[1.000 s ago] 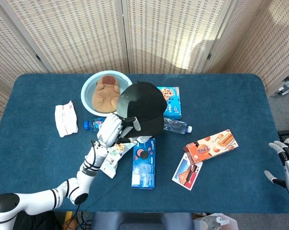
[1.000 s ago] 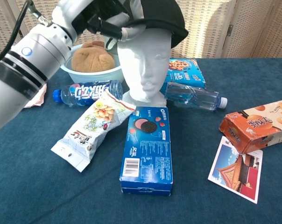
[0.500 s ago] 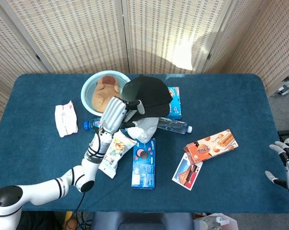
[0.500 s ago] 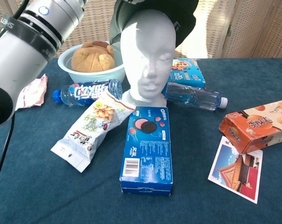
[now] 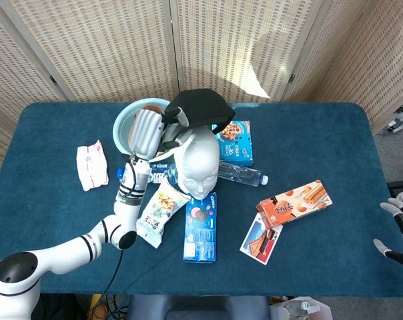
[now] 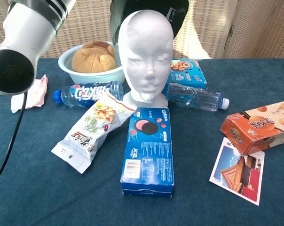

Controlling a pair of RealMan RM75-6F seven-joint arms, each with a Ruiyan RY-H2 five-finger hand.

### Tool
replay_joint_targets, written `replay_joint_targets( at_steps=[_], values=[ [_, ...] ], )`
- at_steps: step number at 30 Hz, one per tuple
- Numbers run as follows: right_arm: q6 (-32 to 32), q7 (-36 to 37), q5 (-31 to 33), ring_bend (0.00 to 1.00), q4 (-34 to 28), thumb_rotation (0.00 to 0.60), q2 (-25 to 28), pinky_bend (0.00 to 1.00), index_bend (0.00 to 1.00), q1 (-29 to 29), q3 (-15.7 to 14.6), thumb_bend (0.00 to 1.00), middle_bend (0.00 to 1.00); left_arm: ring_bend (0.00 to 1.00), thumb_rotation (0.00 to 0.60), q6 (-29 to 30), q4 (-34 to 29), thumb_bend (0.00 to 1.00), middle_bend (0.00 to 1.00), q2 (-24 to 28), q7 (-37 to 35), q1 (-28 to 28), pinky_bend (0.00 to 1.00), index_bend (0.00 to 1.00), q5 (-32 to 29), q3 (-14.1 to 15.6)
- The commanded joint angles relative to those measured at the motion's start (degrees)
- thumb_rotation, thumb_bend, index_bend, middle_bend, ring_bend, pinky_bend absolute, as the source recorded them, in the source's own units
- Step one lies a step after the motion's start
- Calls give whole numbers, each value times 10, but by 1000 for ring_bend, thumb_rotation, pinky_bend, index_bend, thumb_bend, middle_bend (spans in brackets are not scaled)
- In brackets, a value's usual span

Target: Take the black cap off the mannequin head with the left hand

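Note:
The white mannequin head (image 5: 196,162) (image 6: 146,55) stands bare at the table's middle. The black cap (image 5: 196,108) (image 6: 177,13) hangs lifted behind and above it, clear of the crown. My left hand (image 5: 150,131) grips the cap's left edge, raised over the bowl; in the chest view only its forearm (image 6: 28,36) shows, the hand lying above the frame. My right hand (image 5: 400,227) rests open at the far right edge, holding nothing.
A pale blue bowl (image 6: 67,66) holds a brown plush toy (image 6: 90,55). Around the head's base lie a water bottle (image 6: 87,92), a snack bag (image 6: 91,130), an Oreo box (image 6: 148,150), a clear bottle (image 6: 194,97), a cookie box (image 6: 189,69), an orange box (image 6: 258,125) and a postcard (image 6: 238,171).
The left hand has lifted the cap up and back off the mannequin head, which now stands fully bare. The right hand has barely moved.

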Motion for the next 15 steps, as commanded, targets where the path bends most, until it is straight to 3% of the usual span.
replay_joint_targets(
  at_steps=[1,7,15],
  values=[
    [0,1,0,145,1,600,-1,223,277,-1,-1,62,220,1000,600,8,7,319,1000,8,-7,3,1000,616,-10,-8],
    [1,0,-3,145,0,600,0,223,277,-1,-1,62,220,1000,600,31,-1,320,1000,39,-26,24,1000,615,-22,-20],
    [-4,-5,-6,145,-6,600,1,223,277,3,0,62,221,1000,600,76,-36,320,1000,102,-40,77,1000,611,-3,-2]
  ],
)
